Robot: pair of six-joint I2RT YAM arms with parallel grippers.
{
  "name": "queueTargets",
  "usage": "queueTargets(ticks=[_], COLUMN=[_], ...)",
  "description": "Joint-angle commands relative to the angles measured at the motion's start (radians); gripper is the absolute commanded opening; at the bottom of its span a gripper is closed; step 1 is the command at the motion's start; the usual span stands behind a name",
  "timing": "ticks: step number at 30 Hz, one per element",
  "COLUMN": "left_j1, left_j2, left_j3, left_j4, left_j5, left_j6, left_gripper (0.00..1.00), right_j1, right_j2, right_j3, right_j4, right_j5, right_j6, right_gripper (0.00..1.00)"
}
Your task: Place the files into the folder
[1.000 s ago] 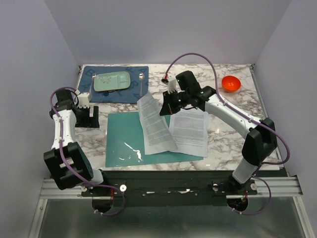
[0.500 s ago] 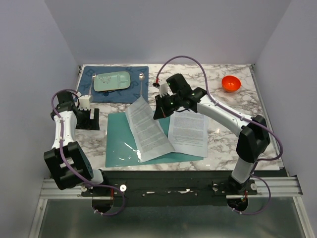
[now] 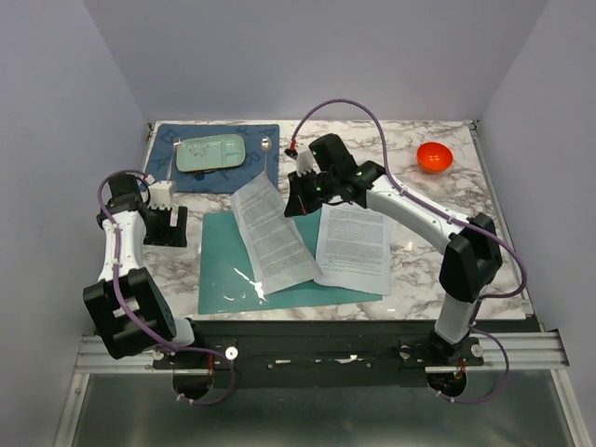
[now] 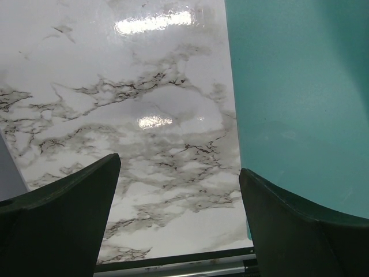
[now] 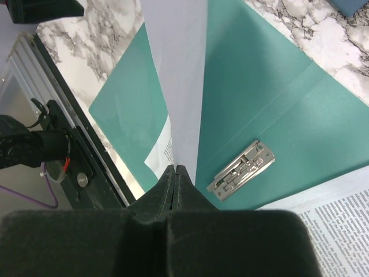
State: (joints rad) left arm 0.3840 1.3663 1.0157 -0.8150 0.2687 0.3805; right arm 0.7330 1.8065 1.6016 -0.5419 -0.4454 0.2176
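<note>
The teal folder (image 3: 223, 265) lies open and flat on the marble table. One printed sheet of the files (image 3: 354, 247) rests on the folder's right half. A second sheet (image 3: 270, 233) hangs tilted over the folder's middle, its right edge pinched by my right gripper (image 3: 296, 200), which is shut on it. In the right wrist view that sheet (image 5: 176, 86) runs away from the shut gripper (image 5: 174, 168), with the folder (image 5: 253, 92) and its metal clip (image 5: 242, 170) below. My left gripper (image 3: 168, 231) stands open and empty left of the folder; the left wrist view shows the gripper (image 4: 180, 179) over marble beside the folder's edge (image 4: 300, 86).
A dark blue placemat (image 3: 186, 172) at the back left carries a pale green tray (image 3: 212, 154) and a spoon (image 3: 266, 154). An orange bowl (image 3: 434, 156) sits at the back right. The metal rail (image 3: 326, 352) runs along the table's near edge.
My right gripper has moved left and slightly back with the sheet, swinging the sheet over the folder's left half. The left arm has barely moved.
</note>
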Motion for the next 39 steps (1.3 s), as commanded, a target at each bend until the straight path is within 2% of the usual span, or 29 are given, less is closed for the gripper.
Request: queueTargets(ticks=[1, 9, 15, 25, 34, 39], left_j1=[-0.007, -0.007, -0.010, -0.057, -0.086, -0.096], left_j2=[-0.033, -0.050, -0.061, -0.081, -0.061, -0.053], left_j3=[-0.037, -0.120, -0.210, -0.261, -0.279, -0.272], left_j4=[0.008, 0.007, 0.023, 0.040, 0.075, 0.082], left_j5=[-0.026, -0.062, -0.100, -0.086, -0.111, -0.109], left_j6=[0.075, 0.216, 0.305, 0.296, 0.270, 0.251], left_gripper=[0.99, 0.99, 0.99, 0.99, 0.99, 0.99], right_j1=[0.009, 0.016, 0.020, 0.057, 0.080, 0.083], right_j2=[0.031, 0.024, 0.002, 0.024, 0.076, 0.140], right_j3=[-0.052, -0.149, -0.253, -0.336, -0.347, -0.299], right_j4=[0.104, 0.266, 0.421, 0.568, 0.640, 0.648], right_j5=[0.002, 0.138, 0.186, 0.246, 0.244, 0.203], right_j6=[0.078, 0.227, 0.350, 0.494, 0.562, 0.575], right_gripper=[0.01, 0.01, 0.01, 0.01, 0.01, 0.00])
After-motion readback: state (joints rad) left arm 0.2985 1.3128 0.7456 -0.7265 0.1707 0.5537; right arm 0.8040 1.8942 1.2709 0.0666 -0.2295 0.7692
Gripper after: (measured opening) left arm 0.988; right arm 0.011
